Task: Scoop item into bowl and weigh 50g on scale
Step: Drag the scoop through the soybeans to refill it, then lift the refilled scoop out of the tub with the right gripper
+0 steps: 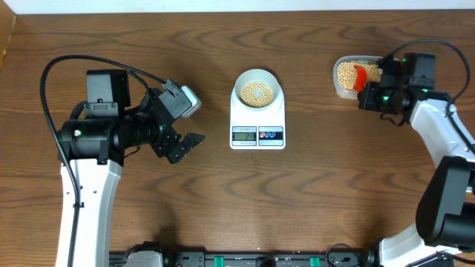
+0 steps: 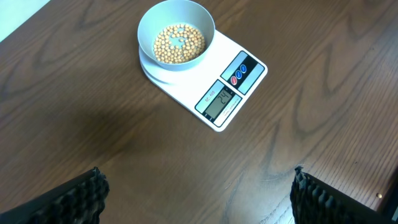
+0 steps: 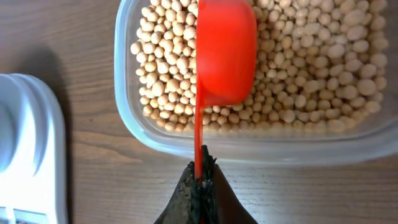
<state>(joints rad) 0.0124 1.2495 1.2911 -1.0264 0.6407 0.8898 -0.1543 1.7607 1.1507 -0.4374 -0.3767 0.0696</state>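
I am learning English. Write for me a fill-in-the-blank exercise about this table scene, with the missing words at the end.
1. The small pale blue round bowl stands on the flat white digital ____.
2. The right gripper is shut on the handle of a ____ plastic scoop.
3. That scoop is over a clear plastic tub full of small round tan ____.
4. The left gripper is ____ and holds nothing.
Missing words: scale, red, beans, open.
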